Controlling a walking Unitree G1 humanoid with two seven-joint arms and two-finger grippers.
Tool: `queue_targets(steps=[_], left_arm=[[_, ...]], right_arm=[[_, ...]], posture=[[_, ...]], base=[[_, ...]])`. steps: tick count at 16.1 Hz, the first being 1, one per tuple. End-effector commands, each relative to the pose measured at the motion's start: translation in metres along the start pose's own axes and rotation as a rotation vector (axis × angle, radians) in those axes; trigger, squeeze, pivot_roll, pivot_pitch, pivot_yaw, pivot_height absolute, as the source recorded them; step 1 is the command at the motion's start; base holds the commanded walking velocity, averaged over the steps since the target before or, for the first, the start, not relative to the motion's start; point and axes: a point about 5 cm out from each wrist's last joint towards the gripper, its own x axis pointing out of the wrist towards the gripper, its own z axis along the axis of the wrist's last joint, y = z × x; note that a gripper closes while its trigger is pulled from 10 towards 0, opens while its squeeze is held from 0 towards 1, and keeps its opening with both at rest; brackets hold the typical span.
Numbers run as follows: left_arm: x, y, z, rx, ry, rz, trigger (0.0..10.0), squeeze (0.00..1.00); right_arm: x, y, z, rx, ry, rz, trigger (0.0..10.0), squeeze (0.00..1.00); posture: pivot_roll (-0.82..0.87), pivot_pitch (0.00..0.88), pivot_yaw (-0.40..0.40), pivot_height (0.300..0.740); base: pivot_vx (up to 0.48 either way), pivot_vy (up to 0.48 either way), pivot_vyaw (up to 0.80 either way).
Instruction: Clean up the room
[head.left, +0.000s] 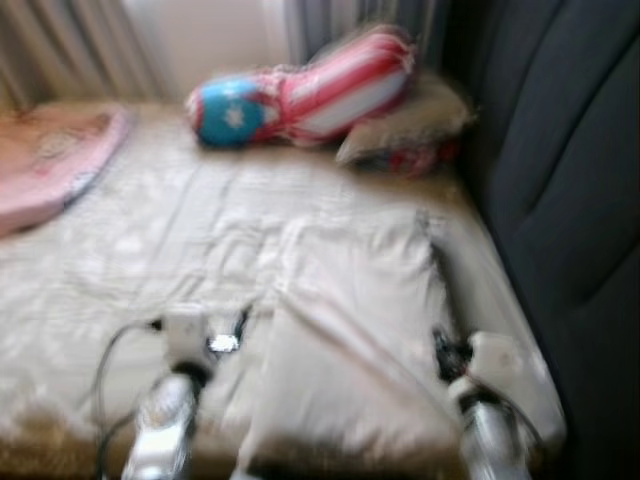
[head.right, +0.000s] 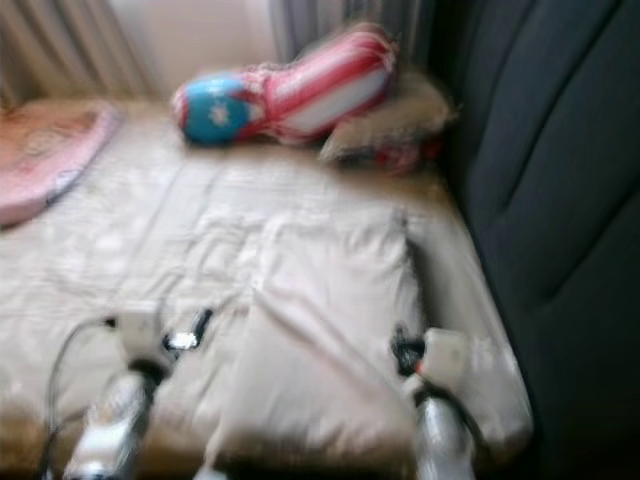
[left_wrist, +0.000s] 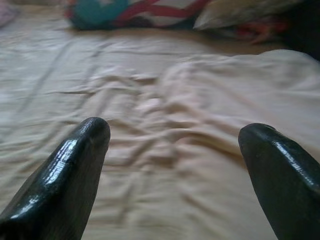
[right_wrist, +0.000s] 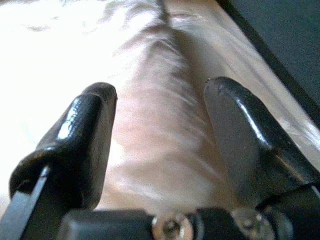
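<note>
Head views blurred both claws on either side of the cream pillow (head.left: 350, 340); wrist views showed the left claw (left_wrist: 172, 145) and right claw (right_wrist: 160, 135) spread, empty.

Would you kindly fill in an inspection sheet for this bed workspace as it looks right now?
Surface: bed with a wrinkled beige sheet.
Job's things: beige pillow lying flat between the arms.
Clutter: red, white and blue cushion at the far end, a second pillow beside it, pink blanket far left.
Grippers: left pincer open above the sheet; right pincer open over the pillow's edge.
Cables: black cable looping beside the left arm.
Surroundings: curtains behind, dark padded panel on the right.
</note>
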Motion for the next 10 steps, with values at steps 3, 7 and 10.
queue_targets(steps=[3, 7, 10], left_arm=[[-0.0034, 0.0033, -0.0041, 0.007, 0.026, 0.0, 10.0, 0.0], [-0.0036, 0.0032, -0.006, 0.009, 0.037, -0.005, 10.0, 0.0], [-0.0037, 0.0031, -0.0061, 0.009, 0.038, -0.009, 10.0, 0.0]], right_arm=[[-0.0028, -0.0019, -0.0051, 0.011, 0.021, -0.012, 10.0, 0.0], [-0.0021, 0.0001, -0.0051, 0.015, 0.02, 0.005, 10.0, 0.0], [-0.0009, 0.0017, -0.003, 0.022, 0.012, 0.015, 10.0, 0.0]], posture=[[-0.01, 0.0, -0.01, 0.635], [-0.01, 0.0, -0.01, 0.635], [-0.01, 0.0, -0.009, 0.635]], base=[[0.0, 0.0, 0.0], [0.0, 0.0, 0.0], [0.0, 0.0, 0.0]])
